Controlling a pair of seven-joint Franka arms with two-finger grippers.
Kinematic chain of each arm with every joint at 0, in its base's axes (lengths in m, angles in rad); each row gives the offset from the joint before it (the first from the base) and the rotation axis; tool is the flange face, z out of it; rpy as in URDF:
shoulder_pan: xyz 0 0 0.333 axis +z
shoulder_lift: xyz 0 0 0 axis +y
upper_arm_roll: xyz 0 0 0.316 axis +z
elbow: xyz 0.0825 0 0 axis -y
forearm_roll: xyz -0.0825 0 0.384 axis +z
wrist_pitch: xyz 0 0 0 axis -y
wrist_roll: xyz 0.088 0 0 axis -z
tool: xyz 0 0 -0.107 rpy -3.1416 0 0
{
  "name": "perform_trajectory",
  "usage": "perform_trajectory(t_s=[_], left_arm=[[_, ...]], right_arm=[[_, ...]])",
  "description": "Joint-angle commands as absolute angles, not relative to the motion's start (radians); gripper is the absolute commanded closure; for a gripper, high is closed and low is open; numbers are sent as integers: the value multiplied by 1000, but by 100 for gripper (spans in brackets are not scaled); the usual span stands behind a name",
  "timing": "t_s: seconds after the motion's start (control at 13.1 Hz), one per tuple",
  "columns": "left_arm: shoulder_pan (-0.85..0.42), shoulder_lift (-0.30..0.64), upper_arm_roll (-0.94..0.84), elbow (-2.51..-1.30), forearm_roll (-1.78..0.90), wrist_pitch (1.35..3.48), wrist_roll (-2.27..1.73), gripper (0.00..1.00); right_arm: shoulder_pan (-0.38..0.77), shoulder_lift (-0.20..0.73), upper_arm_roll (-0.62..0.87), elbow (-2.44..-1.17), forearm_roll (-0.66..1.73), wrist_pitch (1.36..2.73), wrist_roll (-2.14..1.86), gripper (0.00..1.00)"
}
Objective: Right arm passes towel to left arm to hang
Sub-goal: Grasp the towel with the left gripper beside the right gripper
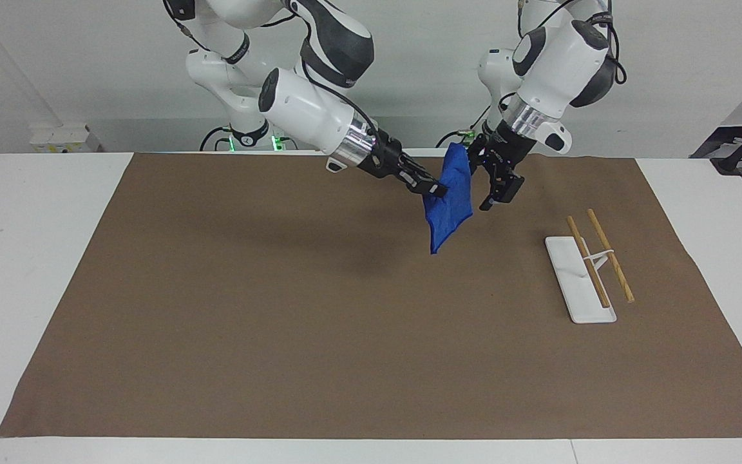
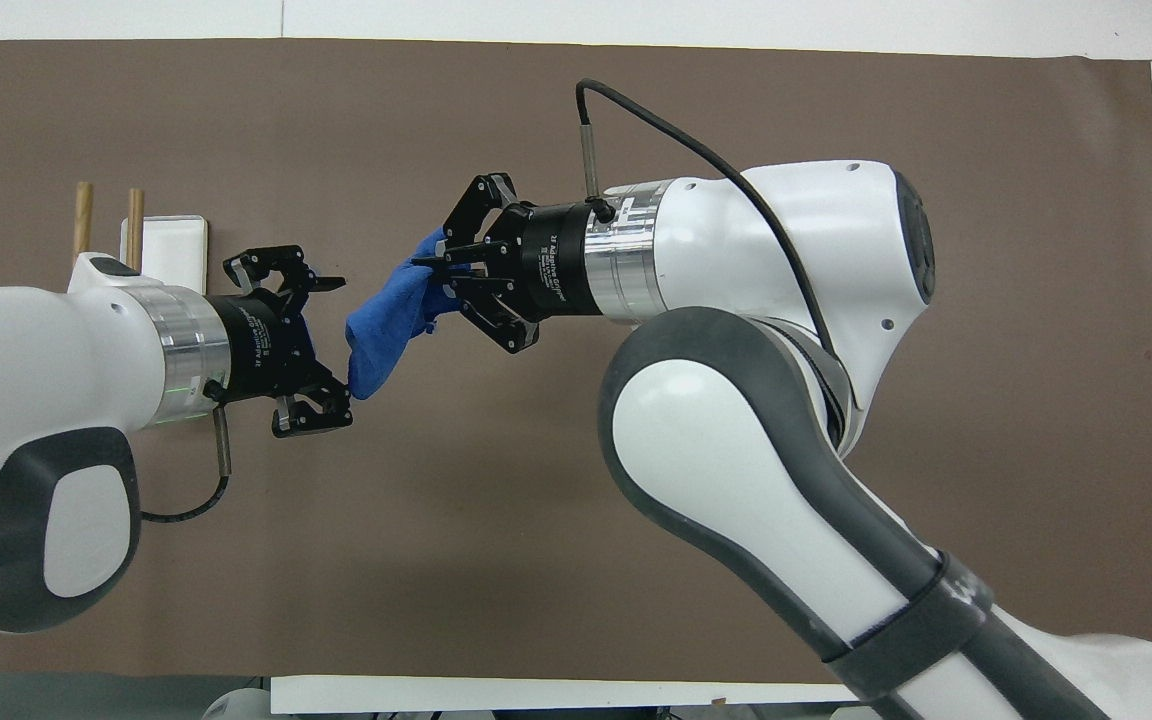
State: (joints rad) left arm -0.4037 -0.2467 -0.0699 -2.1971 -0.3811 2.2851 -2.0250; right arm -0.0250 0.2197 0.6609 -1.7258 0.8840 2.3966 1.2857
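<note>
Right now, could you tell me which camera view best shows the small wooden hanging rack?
The facing view: the hanging rack shows whole, white base and two wooden rods, toward the left arm's end of the table. In the overhead view the left arm covers most of it; only the rod ends and a base corner show.

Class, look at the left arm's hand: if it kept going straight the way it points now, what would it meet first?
Most likely the blue towel, which hangs from the shut right hand. The open left hand points at the cloth's lower hanging part, seemingly just short of touching, though depth is hard to judge.
</note>
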Motion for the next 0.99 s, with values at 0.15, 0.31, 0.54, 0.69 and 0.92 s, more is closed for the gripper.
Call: perform_trajectory(t_s=[0.15,0.31,0.54,0.69,0.92], left_arm=[[-411,-212,-55,-2217,-408,2398,-2057,1],[-391,-187,-57,-2204,-408,2457,-2059,5],[-429,-193,-58,-2210,-408,2444,-2052,9],[-445,-173,-58,-2209,-408,2460,-2057,25],[-442,-163,-58,-2204,-408,2462,-2056,59]], right_arm=[[-34,230,675,-1712,876,2398,1295,100],[-35,230,675,-1710,870,2396,1295,100],[-35,230,675,-1710,868,2395,1293,100],[-35,230,675,-1710,867,2395,1293,100],[-35,230,675,-1710,861,2393,1293,100]])
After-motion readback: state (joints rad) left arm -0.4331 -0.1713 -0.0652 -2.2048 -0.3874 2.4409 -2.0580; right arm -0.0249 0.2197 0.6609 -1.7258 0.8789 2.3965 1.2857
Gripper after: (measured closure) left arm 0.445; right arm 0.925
